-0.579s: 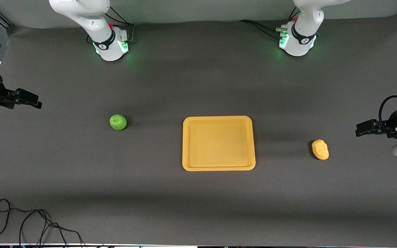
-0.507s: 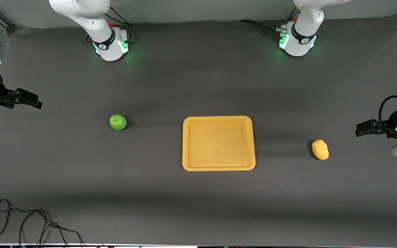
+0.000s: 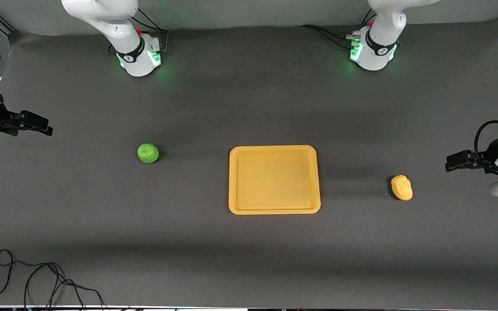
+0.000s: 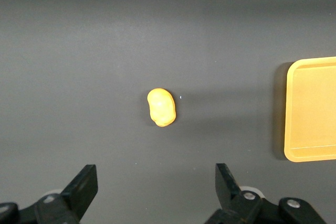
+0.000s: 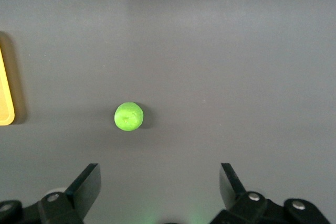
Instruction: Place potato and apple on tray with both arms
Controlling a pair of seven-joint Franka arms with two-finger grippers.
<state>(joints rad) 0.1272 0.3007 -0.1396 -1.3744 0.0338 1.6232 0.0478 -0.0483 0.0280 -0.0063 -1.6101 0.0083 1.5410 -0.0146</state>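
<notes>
A dark grey matt table covering (image 3: 249, 259), smooth and cloth-like, fills the scene. The orange-yellow tray (image 3: 274, 208) looks like smooth plastic with a faint sheen. The green apple (image 3: 148, 153) has a slightly glossy skin. The yellow-orange potato (image 3: 401, 187) looks lumpy and matt. The arms (image 3: 110, 21) wear glossy white plastic shells. Both wrist views show matt black gripper fingers (image 4: 84, 187).
</notes>
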